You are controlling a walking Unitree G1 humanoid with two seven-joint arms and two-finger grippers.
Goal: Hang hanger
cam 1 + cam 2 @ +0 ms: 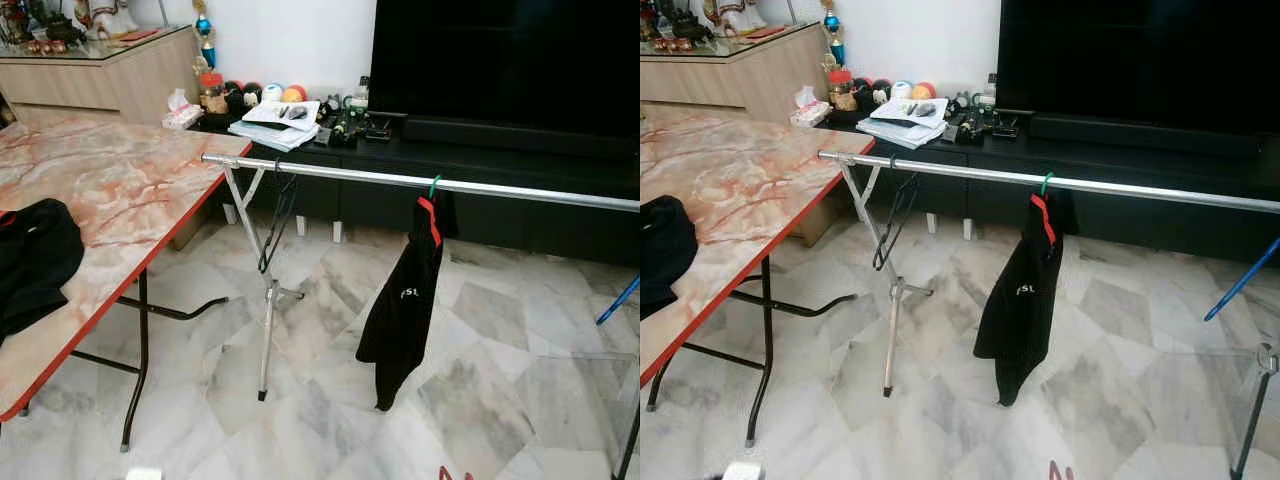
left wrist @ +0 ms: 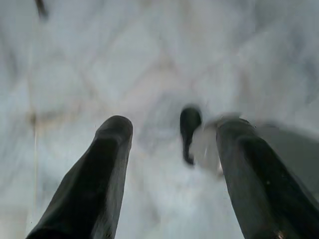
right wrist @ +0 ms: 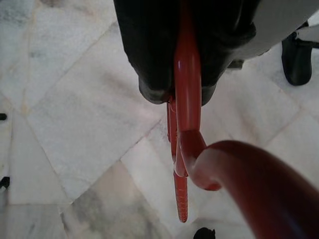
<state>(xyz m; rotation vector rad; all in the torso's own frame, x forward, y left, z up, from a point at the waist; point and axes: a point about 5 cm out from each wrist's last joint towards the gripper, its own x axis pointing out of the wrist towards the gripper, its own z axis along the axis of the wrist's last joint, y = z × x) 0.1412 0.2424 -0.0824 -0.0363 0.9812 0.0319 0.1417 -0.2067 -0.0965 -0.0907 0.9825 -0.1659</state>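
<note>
Clamped between the two black fingers of the right gripper (image 3: 179, 94) is a red hanger (image 3: 187, 129), its curved hook looming large and close to the wrist camera, with pale marble floor (image 3: 75, 124) beneath. Left gripper (image 2: 172, 149) hangs over the same floor with its fingers spread well apart and nothing between them. Ahead, a silver clothes rail (image 1: 400, 180) runs across the room on a folding stand, its near end just beside the corner of a marble-patterned table (image 1: 120, 190) with a red edge. On the rail hang an empty black hanger (image 1: 278, 225) near the stand and, further along, a red-trimmed black garment (image 1: 405, 300) on a green hanger. Another black cloth (image 1: 30, 260) lies on the table. Behind the rail stands a dark TV cabinet (image 1: 480, 160) with papers and clutter on it.
</note>
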